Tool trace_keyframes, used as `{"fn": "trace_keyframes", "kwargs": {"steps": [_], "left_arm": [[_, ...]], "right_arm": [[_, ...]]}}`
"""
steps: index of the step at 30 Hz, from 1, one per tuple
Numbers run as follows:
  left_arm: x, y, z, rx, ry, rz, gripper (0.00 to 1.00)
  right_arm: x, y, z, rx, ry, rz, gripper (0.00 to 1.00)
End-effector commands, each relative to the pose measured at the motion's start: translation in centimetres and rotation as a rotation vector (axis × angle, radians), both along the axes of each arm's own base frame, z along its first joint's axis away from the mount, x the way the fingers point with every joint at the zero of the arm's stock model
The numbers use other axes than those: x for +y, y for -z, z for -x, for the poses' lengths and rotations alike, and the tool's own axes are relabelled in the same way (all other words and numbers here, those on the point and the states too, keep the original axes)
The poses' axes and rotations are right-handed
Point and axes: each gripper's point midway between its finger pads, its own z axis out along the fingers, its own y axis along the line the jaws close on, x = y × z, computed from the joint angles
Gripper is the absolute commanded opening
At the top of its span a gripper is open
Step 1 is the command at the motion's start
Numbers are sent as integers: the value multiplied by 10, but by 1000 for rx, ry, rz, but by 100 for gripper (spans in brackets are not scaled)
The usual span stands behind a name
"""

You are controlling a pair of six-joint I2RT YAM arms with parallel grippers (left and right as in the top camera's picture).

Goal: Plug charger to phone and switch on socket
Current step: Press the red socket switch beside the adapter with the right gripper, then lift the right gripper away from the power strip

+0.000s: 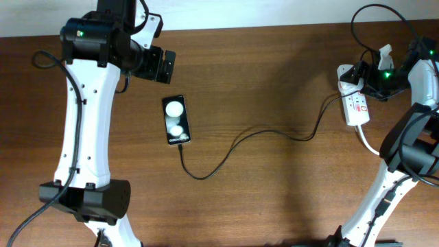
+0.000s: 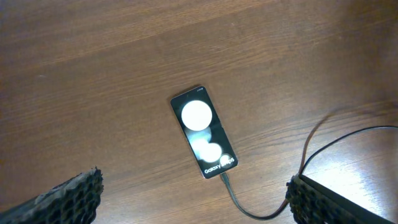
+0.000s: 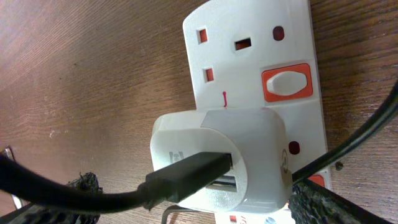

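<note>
Overhead, we saw the phone [image 1: 175, 120] lying flat on the tabletop [image 1: 274, 192]. The left end effector [image 1: 161, 65] hung just up-left of the phone, jaws spread and empty. The charger [image 1: 260, 132] ran from the phone's lower end far right to the socket [image 1: 355, 106], under the right end effector [image 1: 360, 74]. Left wrist: the plug tip [image 2: 225, 179] sat in the phone. Right wrist: the white adapter [image 3: 217, 155] sat in the socket, with the jaws spread wide to either side.
</note>
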Motion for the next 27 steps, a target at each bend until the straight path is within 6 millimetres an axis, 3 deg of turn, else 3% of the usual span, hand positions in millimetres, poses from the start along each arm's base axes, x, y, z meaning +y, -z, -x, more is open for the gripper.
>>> {"fn": "trace_keyframes", "kwargs": {"steps": [1,12,16,22,24,27], "left_arm": [[2,-5,0,-20,8,-14,99],[2,-5,0,-20,8,-14,99],[2,-5,0,-19,8,-13,99],[2,-5,0,-20,8,-14,99],[2,-5,0,-20,8,-14,99],[2,-5,0,-19,8,-13,99]], "right_arm": [[27,5,0,32,-30,-58,99],[29,13,3,41,-32,-62,99],[43,13,2,52,-59,-66,99],[46,18,9,85,-60,-71,99],[38,17,11,92,-39,-70,99],[-3,7,25,120,79,-31,99]]}}
